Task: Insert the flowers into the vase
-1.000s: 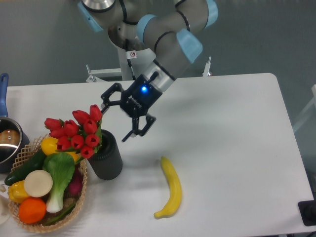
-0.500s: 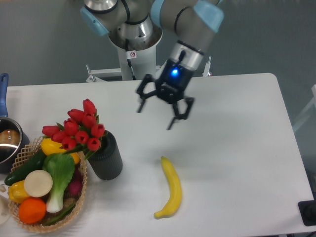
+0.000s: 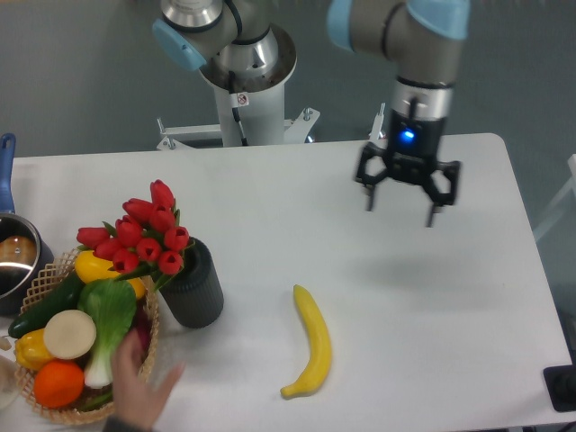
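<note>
1. Flowers (image 3: 135,241): stems down in the vase (image 3: 193,290), red buds leaning out over the rim toward 10 o'clock, above the edge of the basket (image 3: 54,409). Task judged essentially done.
2. Vase: upright on the table (image 3: 270,193) at about 8 o'clock from centre, just beside the basket, a banana (image 3: 311,346) near it toward 3 o'clock.
3. End effector (image 3: 404,200): fingers spread apart, holding nothing, hanging above the table at about 2 o'clock, well apart from the vase.
4. Handling, as a judgement: light, probably soft buds and thin bendable stems; likely to crush or snap under a hard pinch. Best taken low on the gathered stems, below the leaves, never on the buds.
5. Bunch top-heavy and lopsided; likely to tip further toward 10 o'clock if nudged. Vase thick-walled and matte, probably steady enough and not slippery.
6. A hand (image 3: 139,391) at the lower edge, reaching in by the basket at 7 o'clock; risk of contact with any move back that way.
</note>
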Action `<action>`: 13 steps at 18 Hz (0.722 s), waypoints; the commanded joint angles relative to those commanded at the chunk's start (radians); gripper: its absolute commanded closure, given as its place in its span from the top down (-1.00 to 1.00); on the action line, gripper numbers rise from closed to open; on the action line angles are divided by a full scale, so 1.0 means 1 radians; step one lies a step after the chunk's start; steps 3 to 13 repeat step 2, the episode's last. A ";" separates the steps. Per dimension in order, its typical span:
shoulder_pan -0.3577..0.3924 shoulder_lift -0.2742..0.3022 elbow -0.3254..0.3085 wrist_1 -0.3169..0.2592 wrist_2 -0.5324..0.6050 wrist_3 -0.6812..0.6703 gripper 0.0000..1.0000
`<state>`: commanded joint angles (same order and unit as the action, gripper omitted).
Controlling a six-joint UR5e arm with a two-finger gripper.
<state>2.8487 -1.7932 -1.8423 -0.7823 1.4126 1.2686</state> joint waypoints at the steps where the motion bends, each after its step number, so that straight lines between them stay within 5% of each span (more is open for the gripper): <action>1: -0.008 -0.009 0.002 0.000 0.014 0.000 1.00; 13: -0.009 -0.014 0.000 0.000 0.028 -0.002 1.00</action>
